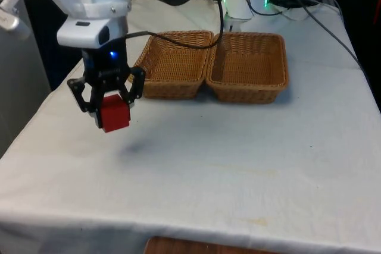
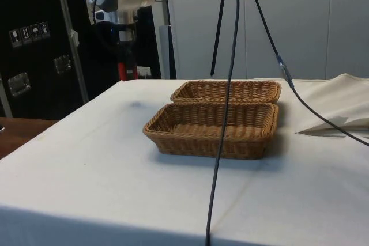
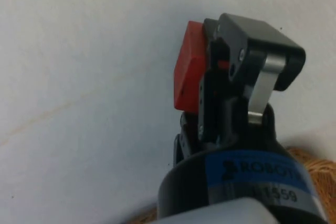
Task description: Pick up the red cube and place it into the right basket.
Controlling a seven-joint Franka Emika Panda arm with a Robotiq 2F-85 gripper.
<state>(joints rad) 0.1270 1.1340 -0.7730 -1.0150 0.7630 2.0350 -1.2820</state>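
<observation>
The red cube (image 1: 114, 113) hangs clear of the white cloth, with its shadow below it, at the front view's left. My black gripper (image 1: 108, 104) is shut on it, one finger on each side. In the wrist view the red cube (image 3: 187, 66) sticks out past the near finger (image 3: 247, 72) that presses on it. Two wicker baskets stand side by side farther back: the left basket (image 1: 156, 84) and the right basket (image 1: 275, 81), both with nothing in them. The side view shows the red cube (image 2: 121, 71) as a thin red strip above the table's far end, with a wicker basket (image 2: 173, 136) nearer.
Black cables (image 1: 321, 25) run over the cloth behind the right basket, and one cable (image 2: 222, 142) hangs across the side view in front of the baskets. The table's left edge (image 1: 36, 117) lies close to the gripper.
</observation>
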